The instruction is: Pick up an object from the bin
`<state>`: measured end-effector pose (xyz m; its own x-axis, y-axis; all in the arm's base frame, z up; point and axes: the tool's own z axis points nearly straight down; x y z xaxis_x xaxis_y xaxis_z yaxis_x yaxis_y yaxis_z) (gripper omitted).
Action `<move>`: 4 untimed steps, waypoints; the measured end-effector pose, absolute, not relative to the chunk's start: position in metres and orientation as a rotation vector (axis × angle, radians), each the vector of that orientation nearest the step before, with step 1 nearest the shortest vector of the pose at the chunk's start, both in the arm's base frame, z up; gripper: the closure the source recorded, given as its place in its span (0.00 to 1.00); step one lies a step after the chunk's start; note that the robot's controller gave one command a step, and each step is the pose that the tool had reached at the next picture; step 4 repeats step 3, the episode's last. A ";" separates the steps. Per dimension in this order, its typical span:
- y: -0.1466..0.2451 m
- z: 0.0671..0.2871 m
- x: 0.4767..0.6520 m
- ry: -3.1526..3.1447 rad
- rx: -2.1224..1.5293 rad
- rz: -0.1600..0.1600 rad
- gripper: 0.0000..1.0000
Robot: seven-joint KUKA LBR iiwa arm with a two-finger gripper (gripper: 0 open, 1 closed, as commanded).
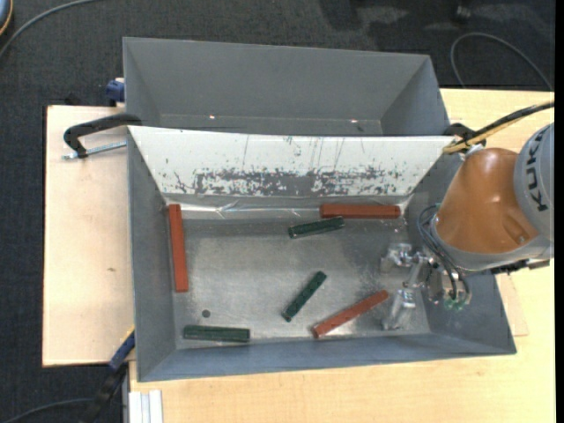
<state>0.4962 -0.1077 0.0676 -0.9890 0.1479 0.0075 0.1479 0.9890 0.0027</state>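
The gripper (404,287) is being held low inside the grey bin (264,86), close to the right wall and toward the front right corner. The orange wrist cover (480,205) is being carried above it, over the right wall. Whether the gripper is being kept released or clenched cannot be told.

The slanted red stick (350,314) is being shown flat on the bin floor near the front edge. Its right end is being pointed at the gripper and is lying just beside it; whether the two are touching cannot be told.

The other things are being shown scattered, with the far green stick right beside the far red stick:

- The slanted green stick (304,295) is being shown near the middle of the floor, just left of the slanted red stick.
- The far green stick (315,228) is being shown close to the back edge of the floor.
- The far red stick (359,210) is being shown against the back wall, toward the back right corner.
- The long red stick (179,247) is being shown along the left wall.
- The front green stick (216,333) is being shown along the front edge, toward the front left corner.
- A small dark speck (205,315) is being shown just above the front green stick.
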 end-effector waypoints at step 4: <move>-0.082 0.226 0.532 -3.150 -0.202 0.002 1.00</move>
